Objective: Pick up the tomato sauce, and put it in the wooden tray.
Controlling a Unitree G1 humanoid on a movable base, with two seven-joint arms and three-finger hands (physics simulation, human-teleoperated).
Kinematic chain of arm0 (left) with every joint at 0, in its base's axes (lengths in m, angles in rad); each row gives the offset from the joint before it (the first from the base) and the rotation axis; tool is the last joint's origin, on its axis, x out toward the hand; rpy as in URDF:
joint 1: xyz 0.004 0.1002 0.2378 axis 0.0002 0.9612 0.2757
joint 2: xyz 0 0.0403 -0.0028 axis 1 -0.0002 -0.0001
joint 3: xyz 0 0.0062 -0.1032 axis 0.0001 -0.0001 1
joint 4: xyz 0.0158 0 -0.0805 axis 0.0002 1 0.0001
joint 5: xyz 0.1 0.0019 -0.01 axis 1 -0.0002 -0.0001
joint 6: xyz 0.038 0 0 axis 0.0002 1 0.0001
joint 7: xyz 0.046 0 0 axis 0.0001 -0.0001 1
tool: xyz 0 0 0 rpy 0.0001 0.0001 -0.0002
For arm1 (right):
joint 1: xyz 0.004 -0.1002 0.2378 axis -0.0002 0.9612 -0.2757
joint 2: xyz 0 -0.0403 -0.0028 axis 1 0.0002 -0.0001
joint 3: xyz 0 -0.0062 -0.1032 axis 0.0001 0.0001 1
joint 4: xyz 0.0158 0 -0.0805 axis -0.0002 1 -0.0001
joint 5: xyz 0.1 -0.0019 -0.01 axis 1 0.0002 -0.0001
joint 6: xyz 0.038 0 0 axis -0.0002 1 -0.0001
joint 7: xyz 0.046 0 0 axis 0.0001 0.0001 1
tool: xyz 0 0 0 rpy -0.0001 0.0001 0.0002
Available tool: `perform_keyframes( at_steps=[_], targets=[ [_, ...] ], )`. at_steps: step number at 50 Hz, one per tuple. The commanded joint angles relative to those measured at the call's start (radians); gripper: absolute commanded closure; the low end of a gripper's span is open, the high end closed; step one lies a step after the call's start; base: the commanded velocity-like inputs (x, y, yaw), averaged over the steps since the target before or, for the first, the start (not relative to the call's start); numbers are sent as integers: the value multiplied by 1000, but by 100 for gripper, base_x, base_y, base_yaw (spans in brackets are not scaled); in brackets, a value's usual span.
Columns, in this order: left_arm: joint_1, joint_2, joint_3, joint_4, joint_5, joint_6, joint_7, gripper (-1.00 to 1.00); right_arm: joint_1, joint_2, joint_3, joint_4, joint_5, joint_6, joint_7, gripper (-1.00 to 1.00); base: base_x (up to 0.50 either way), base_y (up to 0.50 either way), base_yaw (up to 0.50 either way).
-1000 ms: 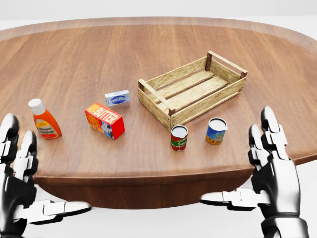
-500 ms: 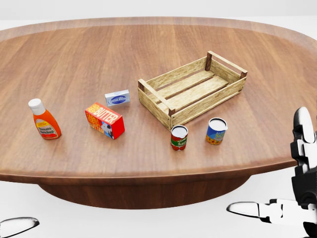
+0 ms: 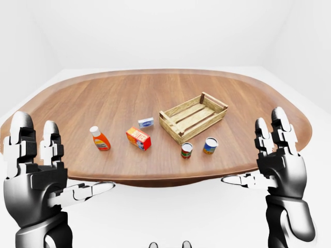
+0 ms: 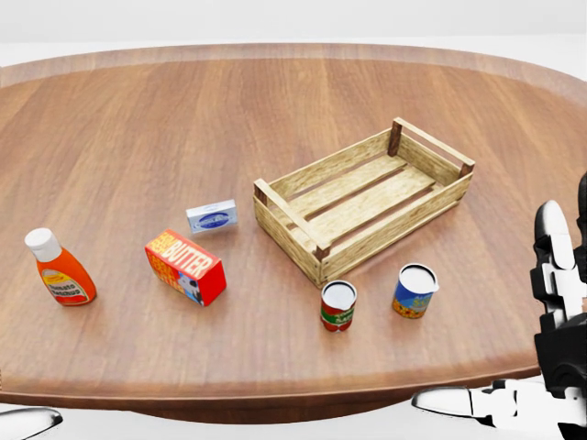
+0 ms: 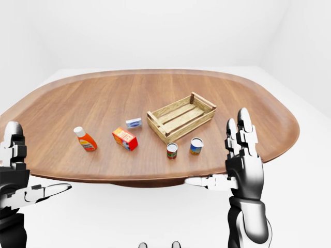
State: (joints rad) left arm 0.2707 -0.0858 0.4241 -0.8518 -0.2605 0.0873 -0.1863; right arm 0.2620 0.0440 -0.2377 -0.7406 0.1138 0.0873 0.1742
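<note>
Wooden tray [image 4: 365, 206], tomato sauce [image 4: 337, 306] beside

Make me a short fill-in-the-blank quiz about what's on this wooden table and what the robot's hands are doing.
1. The slatted wooden tray holds ____.
2. In the head view, the red-labelled tomato sauce can stands to the ____ of the blue-labelled can.
3. The red butter box lies between the white-capped orange ketchup bottle and the ____.
4. Both hands, left hand and right hand, are ____.

Missing words: nothing; left; tray; open

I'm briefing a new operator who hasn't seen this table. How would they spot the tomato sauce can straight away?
Find the slatted wooden tray on the brown oval table. In the head view two small cans stand just below it; the tomato sauce can is the left one, red and green, while the can beside it is blue and yellow.
</note>
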Motion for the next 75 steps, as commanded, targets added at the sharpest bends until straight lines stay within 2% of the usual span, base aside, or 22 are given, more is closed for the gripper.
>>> perform_keyframes(
  at_steps=[1,56,75],
  targets=[
    [2,-3,1,-5,-1,0,-2,-100,2,0,3,-4,-2,0,10,-100,50,0,0],
    [3,-4,0,-7,1,0,-3,-100,2,9,-22,-39,9,0,25,-100,50,0,0],
    [9,-4,-28,-2,22,0,1,-100,35,4,67,-37,-46,0,32,-100,1,0,0]
  ],
)
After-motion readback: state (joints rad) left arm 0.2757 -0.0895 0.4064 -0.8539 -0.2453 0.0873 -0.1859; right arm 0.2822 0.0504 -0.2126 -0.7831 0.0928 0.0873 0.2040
